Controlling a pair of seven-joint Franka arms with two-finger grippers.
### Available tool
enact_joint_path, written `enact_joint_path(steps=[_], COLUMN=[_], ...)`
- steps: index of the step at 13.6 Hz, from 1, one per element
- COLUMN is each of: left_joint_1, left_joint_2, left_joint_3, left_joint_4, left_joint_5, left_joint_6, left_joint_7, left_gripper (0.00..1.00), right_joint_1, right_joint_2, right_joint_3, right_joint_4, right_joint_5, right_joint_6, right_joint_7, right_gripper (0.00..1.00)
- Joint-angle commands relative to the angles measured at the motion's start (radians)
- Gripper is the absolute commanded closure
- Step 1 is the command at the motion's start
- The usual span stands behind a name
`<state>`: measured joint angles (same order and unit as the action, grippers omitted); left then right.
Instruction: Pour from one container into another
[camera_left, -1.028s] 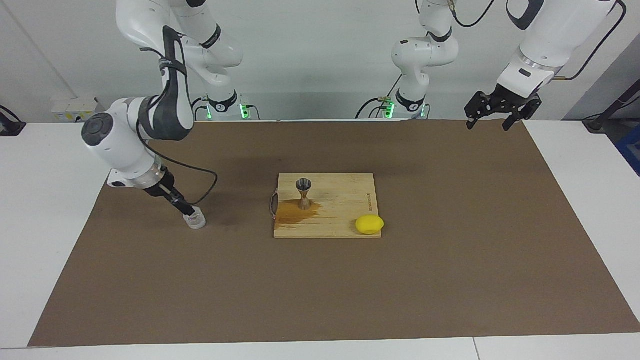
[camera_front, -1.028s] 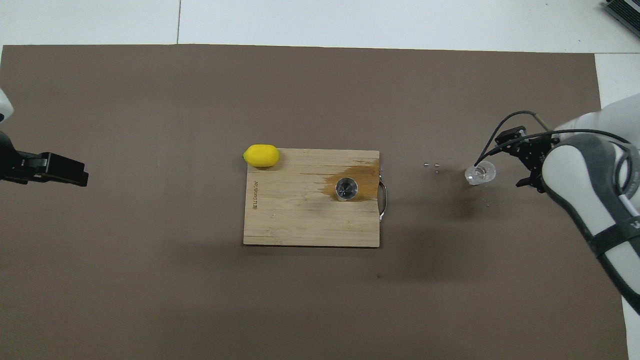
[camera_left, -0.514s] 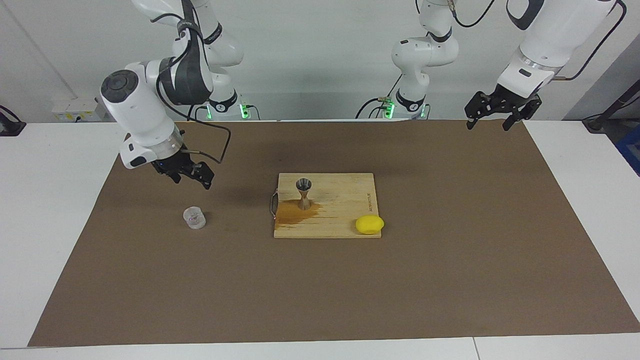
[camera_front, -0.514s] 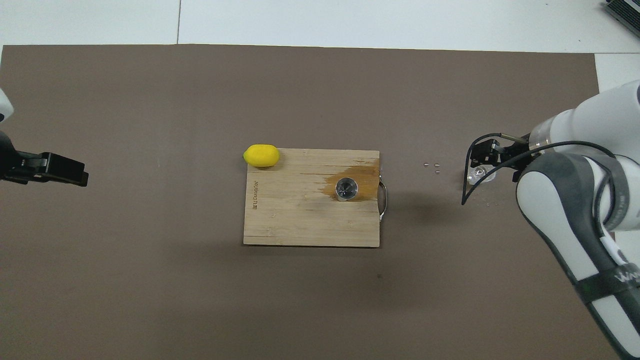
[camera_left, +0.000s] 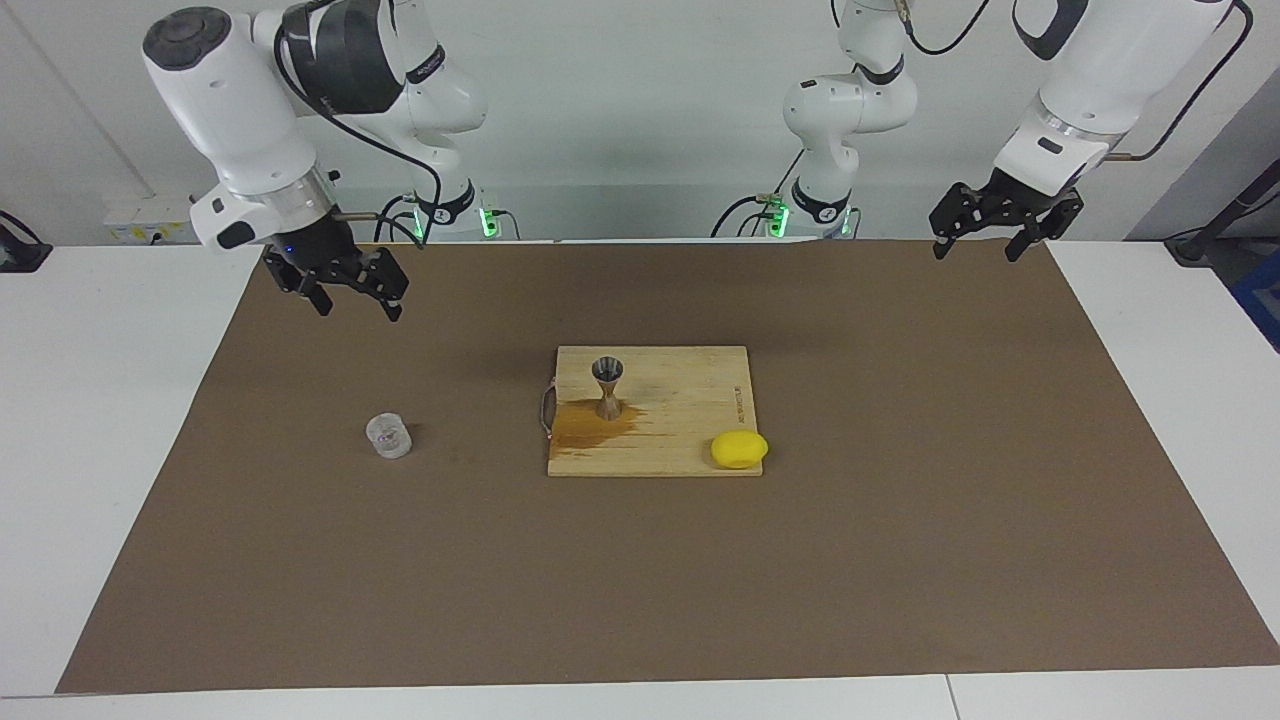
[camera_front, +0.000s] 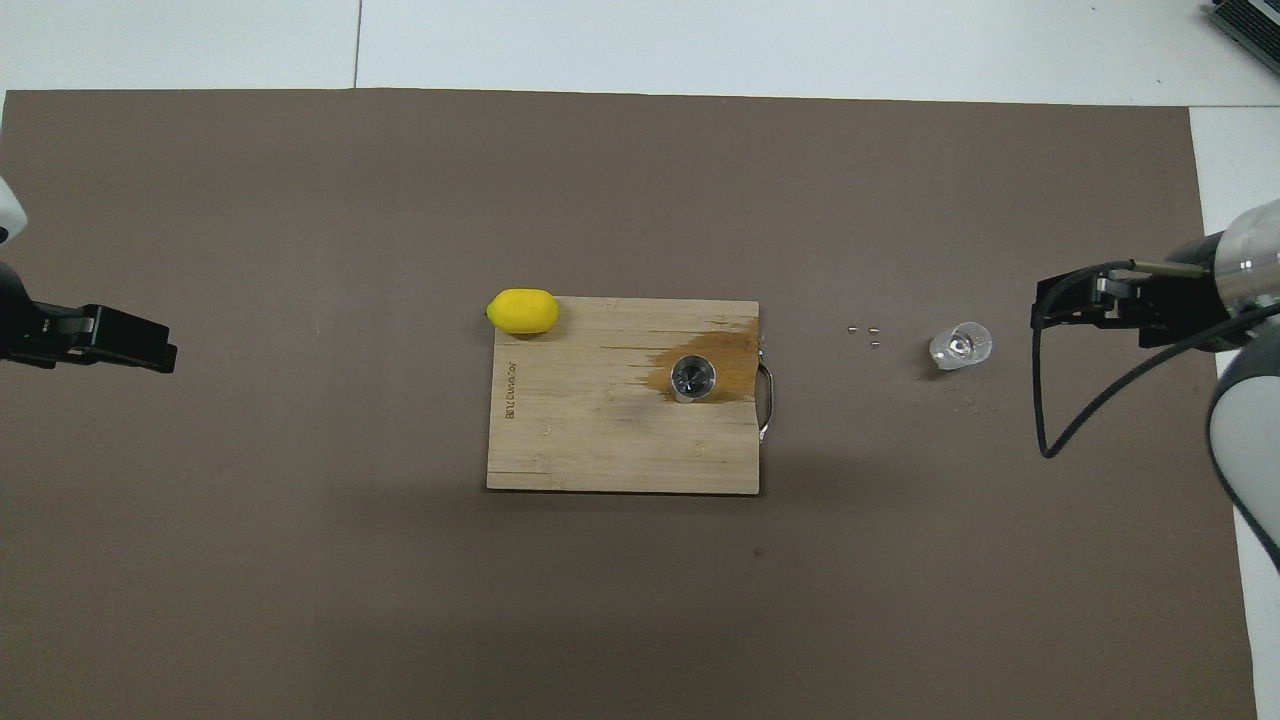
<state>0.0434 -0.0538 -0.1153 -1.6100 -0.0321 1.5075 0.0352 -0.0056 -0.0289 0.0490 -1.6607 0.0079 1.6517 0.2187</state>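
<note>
The clear glass cup (camera_left: 388, 437) (camera_front: 961, 346) stands upright on the brown mat toward the right arm's end, alone and untouched. On the wooden board (camera_left: 690, 380) (camera_front: 600, 440) stands the metal hourglass jigger (camera_left: 607, 387) (camera_front: 692, 378), with a dark wet stain around its base. My right gripper (camera_left: 357, 305) (camera_front: 1060, 305) hangs open and empty, high over the mat, well clear of the cup. My left gripper (camera_left: 978, 250) (camera_front: 150, 345) waits open and empty above the mat's edge at the left arm's end.
A yellow lemon (camera_left: 739, 449) (camera_front: 522, 310) lies at the board's corner farthest from the robots, toward the left arm's end. A few tiny beads (camera_front: 865, 333) sit on the mat between the board and the cup. The board's wire handle (camera_left: 546, 408) faces the cup.
My right gripper has let go of the glass cup, risen and drawn back toward its base. The cup stays on the mat. The left arm has not moved.
</note>
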Motion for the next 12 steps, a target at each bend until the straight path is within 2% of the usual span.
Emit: enact_joint_path(steps=[1,12], left_joint_1=[0.013,0.013], left_joint_2=[-0.014,-0.014], left_joint_3=[-0.014,-0.014], left_joint_4=[-0.007,-0.007], left_joint_5=[0.014,0.014], left_joint_6=[-0.010,-0.012], left_joint_7=[-0.011,-0.011], left_gripper=[0.00,0.00], right_joint_1=[0.001,0.019], right_joint_2=[0.049,0.043], right_joint_3=[0.003,0.005], right_joint_4=[0.114,0.093], right_joint_5=[-0.031,-0.034], right_joint_6=[-0.102,-0.128], right_joint_7=[-0.025,-0.047], right_gripper=[0.00,0.00])
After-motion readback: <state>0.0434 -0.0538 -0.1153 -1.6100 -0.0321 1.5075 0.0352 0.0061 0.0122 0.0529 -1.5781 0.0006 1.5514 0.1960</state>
